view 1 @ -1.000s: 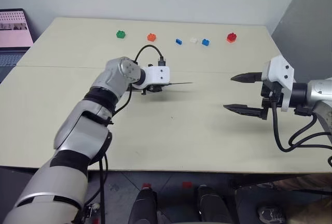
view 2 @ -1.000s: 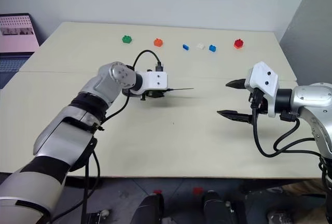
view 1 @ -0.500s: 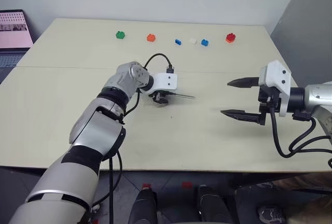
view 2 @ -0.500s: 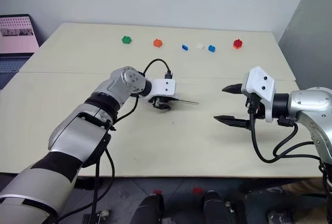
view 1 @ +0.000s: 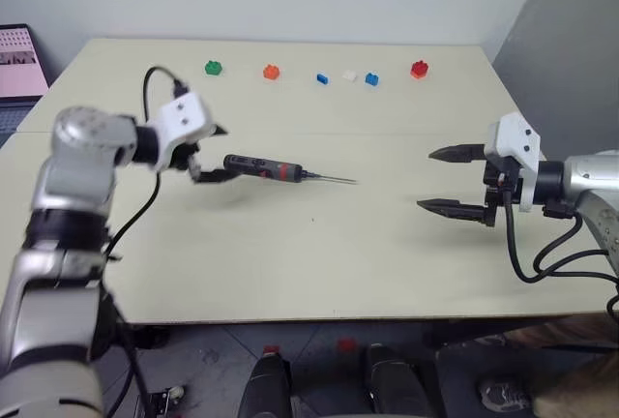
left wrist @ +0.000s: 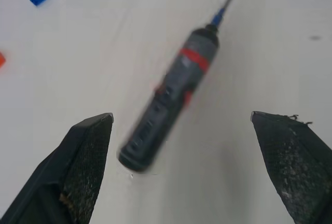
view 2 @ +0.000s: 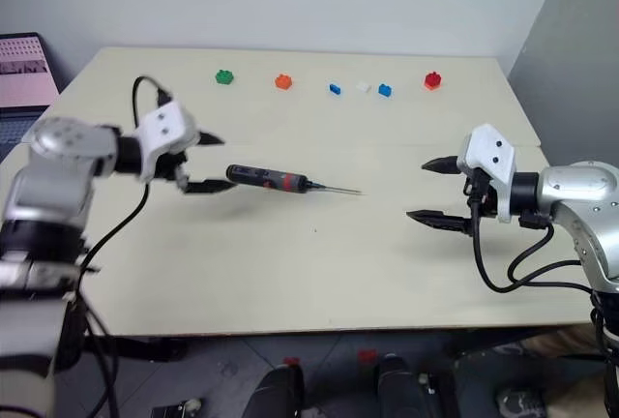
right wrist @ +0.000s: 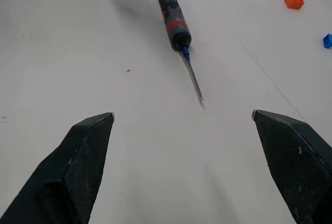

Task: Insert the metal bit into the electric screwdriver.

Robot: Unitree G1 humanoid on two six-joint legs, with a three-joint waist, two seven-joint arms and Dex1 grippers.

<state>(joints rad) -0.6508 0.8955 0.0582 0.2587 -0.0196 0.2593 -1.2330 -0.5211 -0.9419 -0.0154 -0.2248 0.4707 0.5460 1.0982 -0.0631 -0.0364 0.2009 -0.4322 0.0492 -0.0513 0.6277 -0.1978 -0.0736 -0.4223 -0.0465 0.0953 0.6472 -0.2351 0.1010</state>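
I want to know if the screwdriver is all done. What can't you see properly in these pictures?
- How deep the thin grey metal bit sits inside the slim black electric screwdriver with a red band: the joint is too small in the head views.
- The screwdriver's body in the left wrist view: blurred, so its buttons are unreadable.
- The bit's tip in the left wrist view: cut off by the picture's edge.

The table (view 1: 290, 263) has a pale beige top with a seam running across it. The electric screwdriver (view 1: 261, 167) lies flat near the middle, with the metal bit (view 1: 329, 179) projecting from its tapered end. Along the far edge lies a row of small blocks: green (view 1: 213, 68), orange (view 1: 272, 72), blue (view 1: 322, 78), white (view 1: 349, 76), blue (view 1: 371, 79), red (view 1: 419, 70).
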